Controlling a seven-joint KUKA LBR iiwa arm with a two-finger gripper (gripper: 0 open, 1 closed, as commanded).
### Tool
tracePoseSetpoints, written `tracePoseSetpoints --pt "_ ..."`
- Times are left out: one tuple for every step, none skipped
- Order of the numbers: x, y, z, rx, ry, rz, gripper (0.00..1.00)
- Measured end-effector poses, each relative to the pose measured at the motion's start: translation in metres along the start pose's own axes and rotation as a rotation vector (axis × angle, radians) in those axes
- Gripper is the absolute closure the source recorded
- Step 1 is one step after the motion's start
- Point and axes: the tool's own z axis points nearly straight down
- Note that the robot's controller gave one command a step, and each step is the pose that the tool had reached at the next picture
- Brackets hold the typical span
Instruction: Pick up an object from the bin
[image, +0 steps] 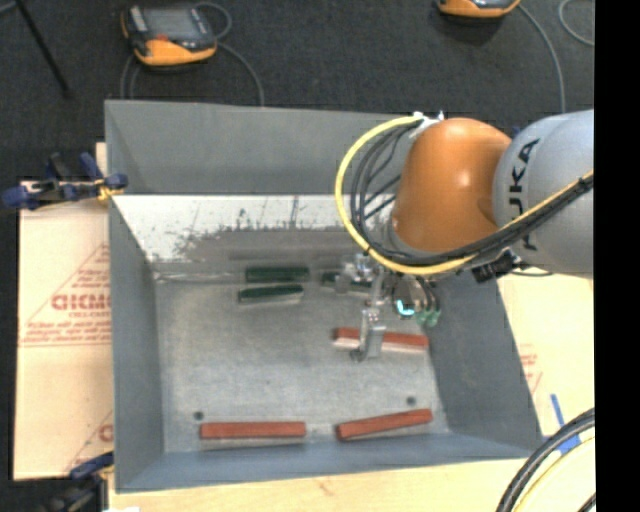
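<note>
Grey bin (230, 365) is taking in the arm (450, 190) from the right, whose gripper (370, 338) is hanging over the left end of a red bar (408, 342) lying right of mid-floor, long axis running left to right; whether the gripper is spread or clamped cannot be told.

The orange wrist cover (445, 185) and its cable loop (350, 215) hide the right back corner of the bin (140, 330) and part of its right wall. The gripper (370, 340) crosses the reddish-brown bar (405, 342) near the right wall and covers a section left of the bar's middle. Contact with the bar cannot be determined. A dark item (332, 277) near the back wall is partly covered; kind indeterminate. A green spot (430, 319) below the cover is too small to identify.
</note>
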Motion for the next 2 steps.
tracePoseSetpoints --pt "-0.002 0.000 -0.004 0.000 -0.008 0.000 0.00" --pt "-0.012 -0.028 0.042 -0.001 -0.016 0.041 0.00"
